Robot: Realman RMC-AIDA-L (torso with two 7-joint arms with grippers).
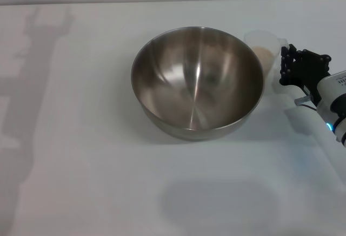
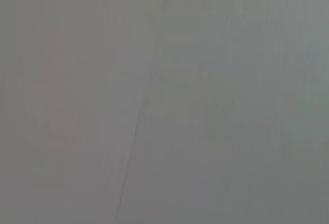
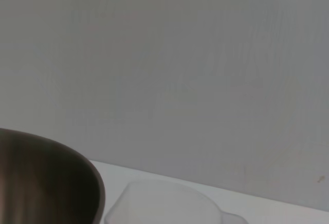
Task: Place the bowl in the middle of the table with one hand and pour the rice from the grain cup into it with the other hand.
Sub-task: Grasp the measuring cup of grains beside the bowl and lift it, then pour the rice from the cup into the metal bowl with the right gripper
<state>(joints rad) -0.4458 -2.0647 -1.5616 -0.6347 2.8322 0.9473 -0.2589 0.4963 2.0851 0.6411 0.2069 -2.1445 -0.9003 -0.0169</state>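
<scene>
The steel bowl stands on the white table, a little right of its middle, and looks empty inside. The clear grain cup stands just behind the bowl's right rim with pale rice in it. My right gripper is right beside the cup, on its right side, by the handle. In the right wrist view the bowl's rim and the cup's rim show low in the picture. My left gripper is out of view.
A grey wall rises behind the table's far edge. The left wrist view shows only a plain grey surface. The arm's shadow lies on the table's left side.
</scene>
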